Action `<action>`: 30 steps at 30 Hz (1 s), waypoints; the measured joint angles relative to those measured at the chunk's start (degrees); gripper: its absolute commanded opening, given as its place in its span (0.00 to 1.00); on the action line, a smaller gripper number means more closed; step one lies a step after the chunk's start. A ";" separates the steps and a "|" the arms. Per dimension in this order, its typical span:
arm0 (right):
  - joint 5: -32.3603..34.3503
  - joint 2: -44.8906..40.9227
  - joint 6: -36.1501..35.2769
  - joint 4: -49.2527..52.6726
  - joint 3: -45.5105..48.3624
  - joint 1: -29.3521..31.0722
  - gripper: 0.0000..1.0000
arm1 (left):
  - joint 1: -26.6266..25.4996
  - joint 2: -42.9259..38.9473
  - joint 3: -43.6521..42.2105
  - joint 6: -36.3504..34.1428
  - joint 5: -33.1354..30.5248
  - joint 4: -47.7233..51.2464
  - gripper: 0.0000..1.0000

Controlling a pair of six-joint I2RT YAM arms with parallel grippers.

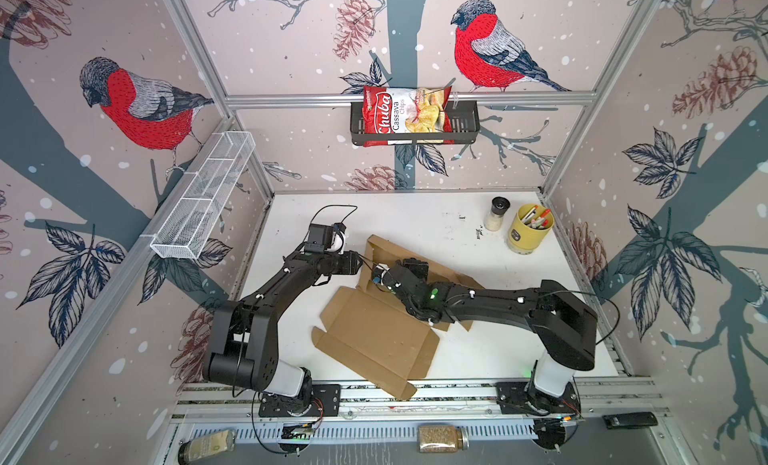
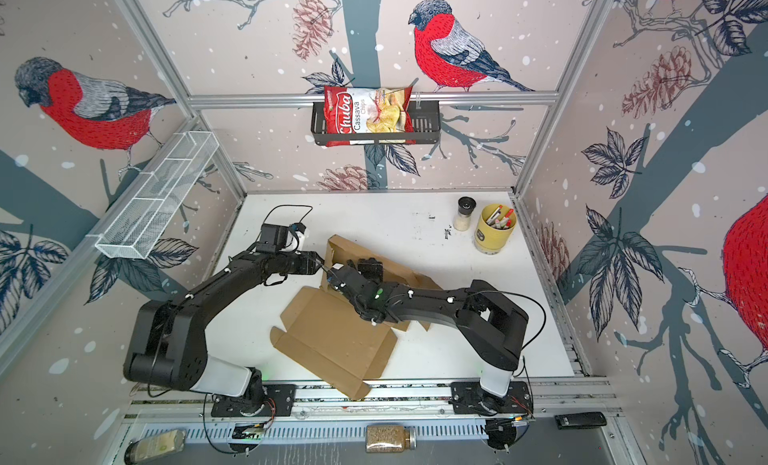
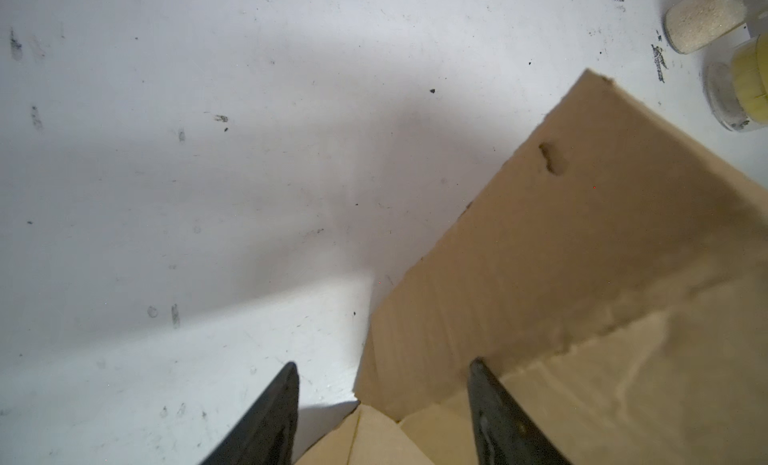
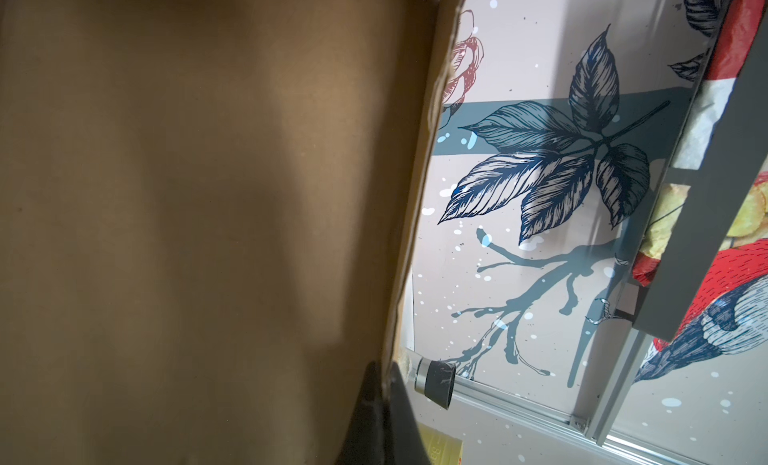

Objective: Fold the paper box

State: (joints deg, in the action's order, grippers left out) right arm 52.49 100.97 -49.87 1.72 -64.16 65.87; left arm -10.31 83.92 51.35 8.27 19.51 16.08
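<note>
Toward the upper right of the tabletop in both top views, a small spice jar (image 1: pixel 496 215) with a black cap stands just beside a yellow cup (image 1: pixel 530 230) of pens, both well apart from the paper box (image 1: pixel 374 334). High on the back wall a black basket (image 1: pixel 465 126) holds a red chips bag (image 1: pixel 405 115). A white wire basket (image 1: pixel 203 197) hangs at the left wall. Along the bottom edge a clear jar (image 1: pixel 442 438) lies on its side. The box sits mid-table, mostly flat, its lower corner overhanging the front rail, one side flap (image 1: pixel 371 255) raised at centre frame. The right arm (image 1: pixel 498 300) lies across its middle and hides that part.

The right gripper (image 4: pixel 384 367) is pinched tight on the raised flap's edge, and cardboard fills the left of the right wrist view. The left gripper (image 3: pixel 384 363) stands parted: one finger (image 3: pixel 280 400) is over bare table, the other in front of the flap's outer face. Whether it touches I cannot tell.

The table (image 1: pixel 415 217) is white, scuffed with dark marks. The walls (image 1: pixel 270 47) carry bullfinch, pinecone and leaf wallpaper, framed in aluminium.
</note>
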 measured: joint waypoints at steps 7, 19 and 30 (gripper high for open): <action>-0.04 0.00 -3.32 -1.33 -0.79 -0.42 0.00 | 0.13 -0.09 -0.90 2.12 1.55 -0.63 0.64; -0.61 0.11 -12.15 -8.81 -2.10 -3.30 0.00 | -0.35 4.50 0.33 4.83 5.97 -7.13 0.64; -1.81 0.83 -13.16 -10.60 -1.40 -2.54 0.00 | -0.59 2.86 -5.97 4.09 4.55 -18.86 0.61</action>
State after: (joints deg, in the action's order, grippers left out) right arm 50.68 101.80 -63.02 -8.88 -65.56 63.33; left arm -10.90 86.78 45.39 12.36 24.05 -2.79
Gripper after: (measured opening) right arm 0.053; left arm 0.610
